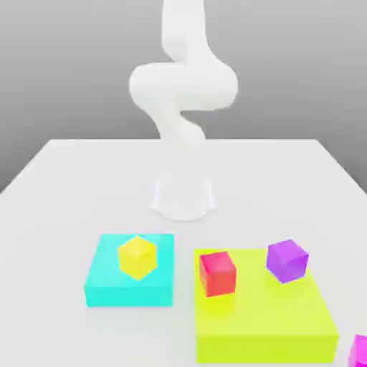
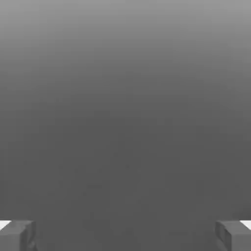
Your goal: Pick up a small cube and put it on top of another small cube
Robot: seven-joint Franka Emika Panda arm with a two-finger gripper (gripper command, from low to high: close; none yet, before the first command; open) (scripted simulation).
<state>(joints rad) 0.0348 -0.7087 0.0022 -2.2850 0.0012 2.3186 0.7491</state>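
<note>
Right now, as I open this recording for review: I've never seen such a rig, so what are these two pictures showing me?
This is a simulator's render. The exterior view shows a white robot arm standing on a white table. On the table lie a flat cyan block with a yellow cube on it, and a flat lime block carrying a red cube and a violet cube. A magenta-pink cube sits at the exterior view's lower right edge. The hand view comes from a camera on the arm's hand: the gripper has its two fingers wide apart, holding nothing.
</note>
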